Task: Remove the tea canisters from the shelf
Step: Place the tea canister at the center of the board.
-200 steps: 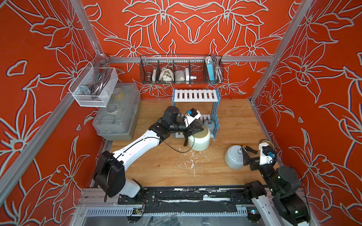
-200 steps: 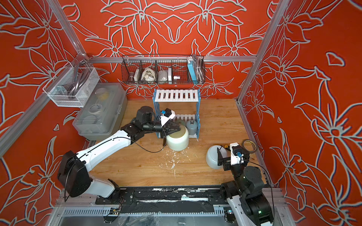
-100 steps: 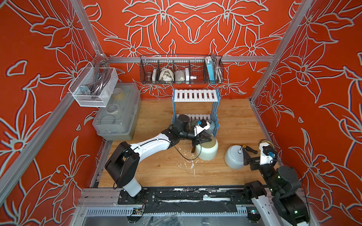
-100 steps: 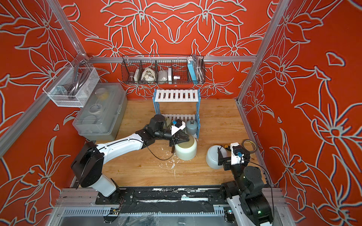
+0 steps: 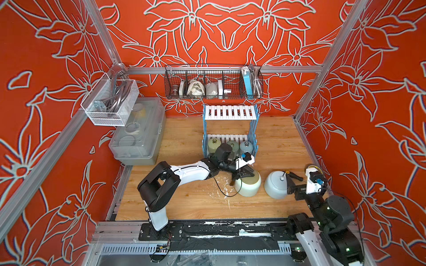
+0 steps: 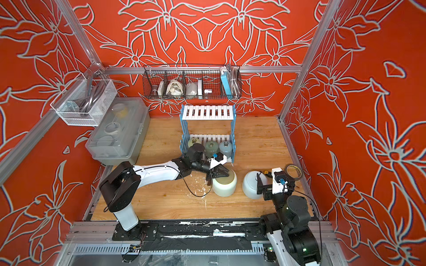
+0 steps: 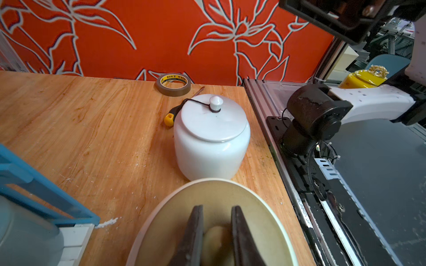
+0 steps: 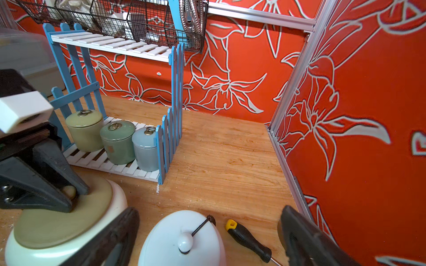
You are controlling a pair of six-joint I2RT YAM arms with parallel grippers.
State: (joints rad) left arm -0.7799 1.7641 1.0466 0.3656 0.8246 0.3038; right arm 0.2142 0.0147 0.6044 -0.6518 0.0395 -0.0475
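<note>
Nearest the base, the right gripper (image 8: 208, 214) is hanging with its jaws wide apart on either side of the white canister (image 7: 211, 138), which is standing upright on the table (image 7: 92, 115), off the shelf (image 8: 170, 92). Just beside it, the left gripper (image 7: 217, 211) is pinching the lid knob of the cream canister (image 5: 248, 186), jaws clamped on it. That jar is being lowered upright just above the table, clear of the rack.

Farther back, the olive canister (image 8: 84, 133), green canister (image 8: 117, 145) and blue-grey canister (image 8: 145, 152) are lining the lower tier, long axes vertical, rings pointing up. They're lying straight beyond the left jaws, so I'm judging the left arm nearer, out in front of the rack.
</note>
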